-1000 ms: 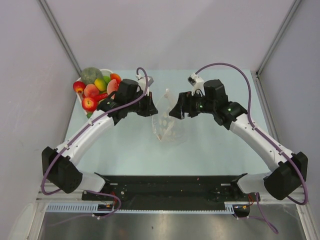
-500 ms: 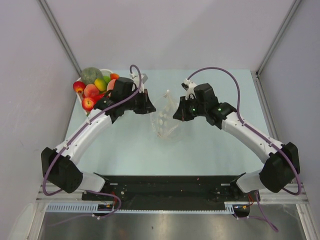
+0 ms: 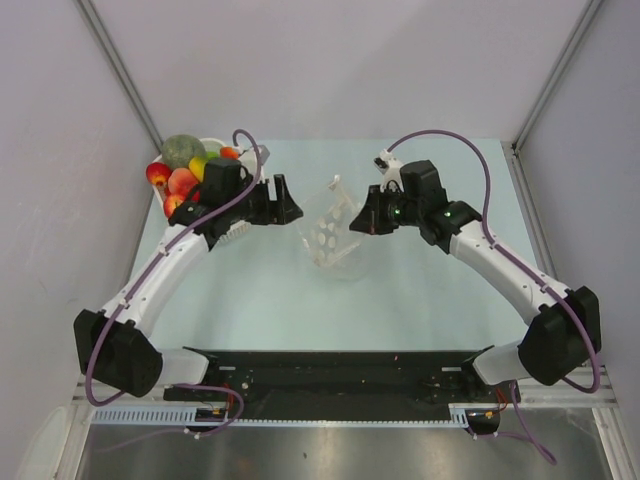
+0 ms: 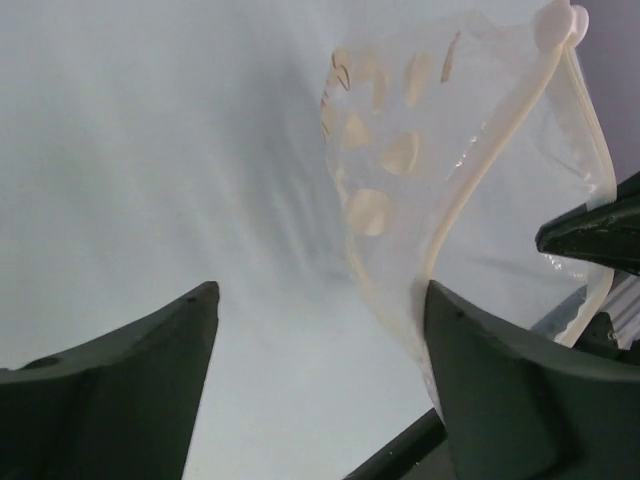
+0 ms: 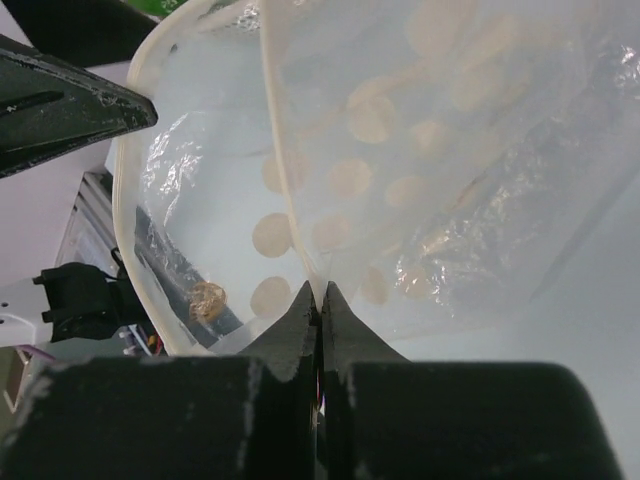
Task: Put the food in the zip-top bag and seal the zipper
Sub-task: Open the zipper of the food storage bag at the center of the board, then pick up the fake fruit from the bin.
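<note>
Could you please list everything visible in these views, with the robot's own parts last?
zip-top bag: one, clear with pale dots, mid-table
food: several pieces, red, green, yellow, orange, heaped at the table's far left corner
basket: one, white, mostly hidden beneath the food
table: one, pale blue-green
cables: two, purple, one looping over each arm
left tool: one, black, open, beside the zip-top bag
right tool: one, black, shut on the zip-top bag's rim

right claw [image 5: 320, 300] pinching zip-top bag [image 5: 420, 170] rim
</note>
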Robot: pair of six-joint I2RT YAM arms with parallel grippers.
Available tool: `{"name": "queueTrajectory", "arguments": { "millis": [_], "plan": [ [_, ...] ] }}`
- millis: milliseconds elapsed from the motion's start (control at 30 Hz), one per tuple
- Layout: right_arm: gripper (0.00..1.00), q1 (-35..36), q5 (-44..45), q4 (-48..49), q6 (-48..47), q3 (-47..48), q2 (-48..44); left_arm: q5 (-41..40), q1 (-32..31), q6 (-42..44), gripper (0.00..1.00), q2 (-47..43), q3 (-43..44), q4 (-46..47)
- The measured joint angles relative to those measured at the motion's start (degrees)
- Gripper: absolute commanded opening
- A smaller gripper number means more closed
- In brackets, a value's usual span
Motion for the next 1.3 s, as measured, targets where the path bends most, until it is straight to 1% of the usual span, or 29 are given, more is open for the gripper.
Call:
{"name": "queueTrajectory", "arguments": {
  "millis": [100,167,233,367,467,733,900,1000,1100,1133,1300],
  "plan": [
    [0.00,0.0,-0.8,0.9,1.2,0.0,0.8,-1.3,3.1,0.4,0.92,0.0,0.9,0.0],
    [0.00,-0.1,-1.0,1.4,2.2,0.0,1.5,-2.9,7.1,0.8,0.92,0.5,2.1,-0.1],
    [0.00,-0.3,-1.1,1.9,3.0,0.0,2.2,-5.1,11.6,1.5,0.93,2.4,4.9,0.2],
    [0.00,-0.5,-1.4,2.6,4.0,0.0,2.8,-7.8,17.9,2.0,0.92,7.2,8.4,1.1],
    [0.00,-0.7,-1.7,3.0,4.4,0.0,3.1,-9.7,20.2,2.1,0.91,12.1,10.2,2.4],
    [0.00,-1.3,-2.7,3.2,5.4,0.4,4.3,-12.5,22.0,1.2,0.90,21.7,11.3,3.6],
    [0.00,-2.2,-3.1,3.2,5.4,0.8,4.7,-12.9,22.4,0.0,0.84,25.3,13.0,4.8],
    [0.00,-2.6,-3.3,3.2,5.5,1.2,5.1,-13.1,22.4,-0.3,0.78,26.6,13.6,5.6],
    [0.00,-2.9,-3.4,3.2,5.6,1.4,5.5,-13.3,22.4,-0.8,0.71,27.9,14.3,5.8],
    [0.00,-2.9,-3.4,3.2,5.6,1.4,5.5,-13.3,22.5,-1.0,0.65,28.2,14.5,5.9],
    [0.00,-3.0,-3.5,3.2,5.6,1.4,5.9,-13.4,22.5,-2.0,0.52,28.6,15.3,6.0]
  ]
}}
